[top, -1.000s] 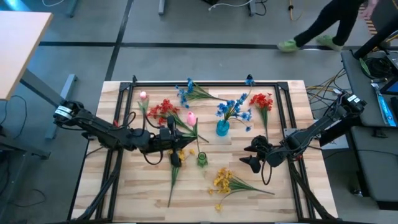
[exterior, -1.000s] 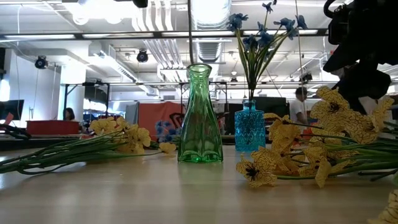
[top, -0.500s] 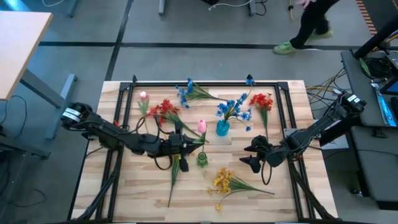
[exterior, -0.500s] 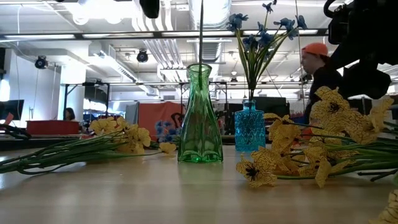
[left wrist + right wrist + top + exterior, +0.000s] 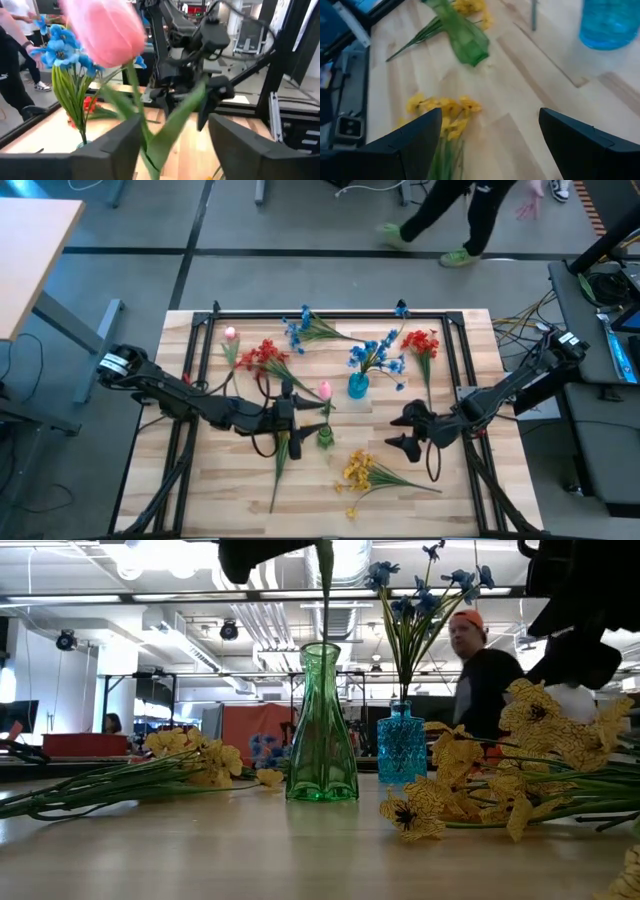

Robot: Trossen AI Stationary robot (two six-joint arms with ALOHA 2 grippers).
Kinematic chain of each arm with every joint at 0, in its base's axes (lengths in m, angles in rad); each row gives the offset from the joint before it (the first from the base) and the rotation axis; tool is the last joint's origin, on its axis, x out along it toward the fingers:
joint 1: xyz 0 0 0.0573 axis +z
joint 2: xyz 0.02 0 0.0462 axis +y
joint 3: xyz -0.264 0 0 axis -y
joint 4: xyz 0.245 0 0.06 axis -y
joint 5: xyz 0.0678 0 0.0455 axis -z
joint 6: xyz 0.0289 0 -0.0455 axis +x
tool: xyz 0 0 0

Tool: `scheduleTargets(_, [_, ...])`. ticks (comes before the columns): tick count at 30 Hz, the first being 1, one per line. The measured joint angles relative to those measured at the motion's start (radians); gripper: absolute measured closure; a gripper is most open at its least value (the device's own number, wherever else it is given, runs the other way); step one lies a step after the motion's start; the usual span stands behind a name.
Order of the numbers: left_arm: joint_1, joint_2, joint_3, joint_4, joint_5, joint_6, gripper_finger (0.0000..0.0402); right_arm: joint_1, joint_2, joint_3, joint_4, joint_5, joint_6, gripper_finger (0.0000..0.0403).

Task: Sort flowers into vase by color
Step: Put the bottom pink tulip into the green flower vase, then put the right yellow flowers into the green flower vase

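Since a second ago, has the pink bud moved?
Yes. In the high view the pink bud has shifted right, closer to the blue vase, and now sits just above the green vase.

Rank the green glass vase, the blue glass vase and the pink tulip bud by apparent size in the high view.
1. Blue glass vase, the largest footprint.
2. Pink tulip bud and green glass vase: both look small and about alike from straight above, so I won't rank them.
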Motion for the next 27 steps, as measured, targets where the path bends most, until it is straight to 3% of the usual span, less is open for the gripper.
scheduleTargets(5, [-0.025, -0.041, 0.000, -0.100, -0.001, 0.012, 0.0146, 0.021, 0.034, 0.048, -0.014, -0.081, -0.071, 0.0078])
scheduleTargets(8, [-0.036, -0.108, 0.000, -0.247, -0.001, -0.037, 0.0144, 0.042, 0.089, 0.103, -0.080, -0.130, -0.081, 0.0078])
scheduleTargets(14, [-0.040, -0.239, 0.000, -0.653, -0.002, -0.320, 0.0143, 0.088, 0.262, 0.268, -0.281, -0.173, -0.079, 0.0078])
scheduleTargets(19, [-0.054, -0.273, 0.000, -0.924, -0.001, -0.578, 0.0143, 0.109, 0.401, 0.373, -0.349, -0.235, -0.078, 0.0078])
scheduleTargets(23, [-0.070, -0.273, -0.003, -1.065, -0.001, -0.720, 0.0143, 0.113, 0.488, 0.418, -0.353, -0.313, -0.064, 0.0078])
scheduleTargets(27, [-0.092, -0.254, -0.003, -1.100, -0.001, -0.775, 0.0143, 0.113, 0.555, 0.451, -0.356, -0.359, -0.011, 0.0078])
